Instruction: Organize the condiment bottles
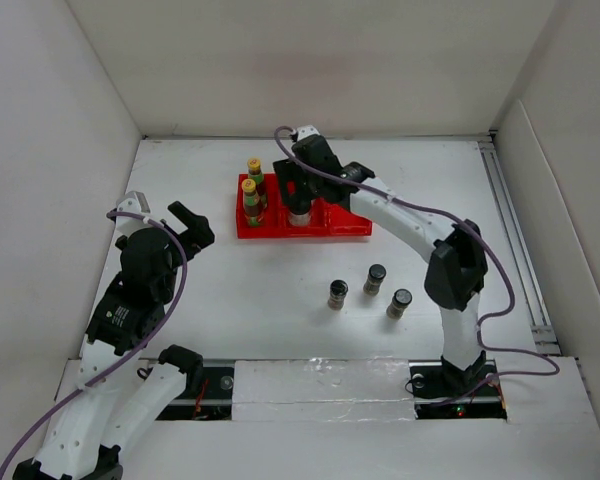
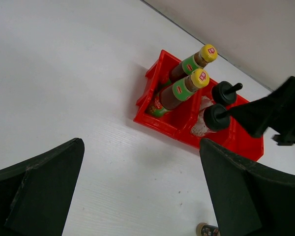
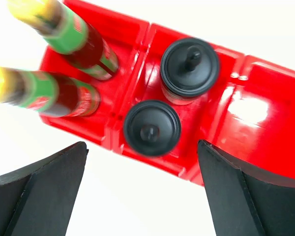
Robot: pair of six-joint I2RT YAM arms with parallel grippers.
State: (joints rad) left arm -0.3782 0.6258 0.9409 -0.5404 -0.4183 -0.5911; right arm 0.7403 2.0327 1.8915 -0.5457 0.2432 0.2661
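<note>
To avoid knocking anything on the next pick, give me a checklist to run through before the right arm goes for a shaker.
1. Right gripper open, holding nothing: ok.
2. Both black-lidded jars standing in the middle compartment of the tray: ok.
3. Clearance above the jars to pull away: ok.
4. Right compartment free for shakers: ok.
5. Three shakers upright on the table, apart from each other: ok.
6. Left gripper open, off to the tray's side: ok.
</note>
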